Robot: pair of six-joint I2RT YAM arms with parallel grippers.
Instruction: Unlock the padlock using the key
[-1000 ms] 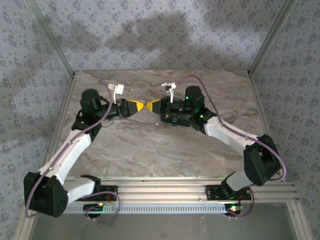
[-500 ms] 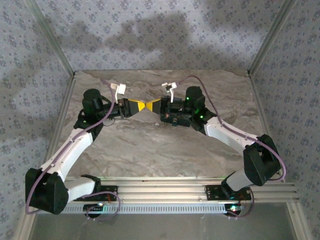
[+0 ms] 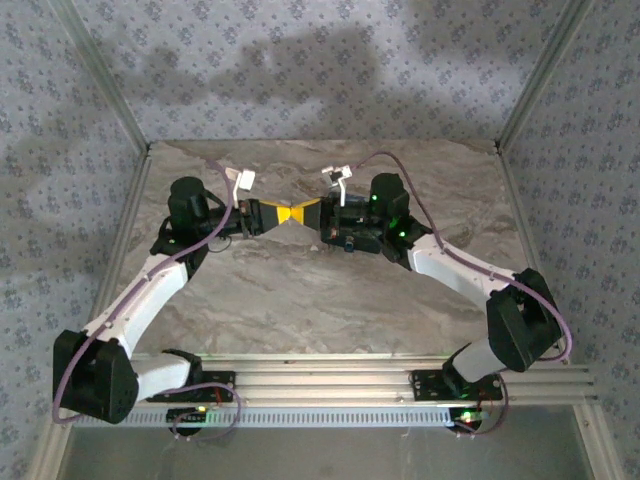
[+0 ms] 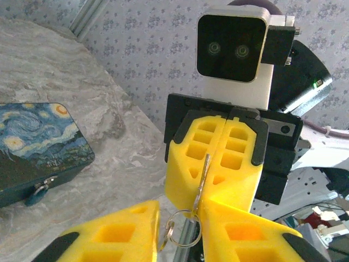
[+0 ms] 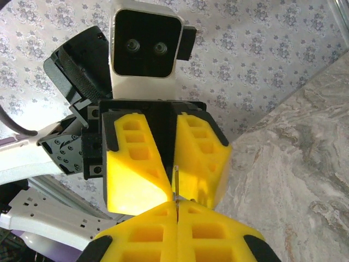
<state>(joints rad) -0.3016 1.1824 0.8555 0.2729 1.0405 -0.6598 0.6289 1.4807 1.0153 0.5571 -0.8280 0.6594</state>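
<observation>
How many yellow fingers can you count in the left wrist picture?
4. Two, pressed together on the key, belong to the right gripper in the middle. Two belong to the left gripper at the bottom edge, flanking the key ring.

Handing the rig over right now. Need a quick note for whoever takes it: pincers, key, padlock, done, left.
Right pincer: shut on the key, tip to tip with the left.
Left pincer: jaws narrowly apart around the key's ring end, not clamped.
Padlock: hanging on the box, off to one side, neither pincer touching it.
Done: key picked up.
Left: settle the key grip, carry it to the padlock, insert, turn.
</observation>
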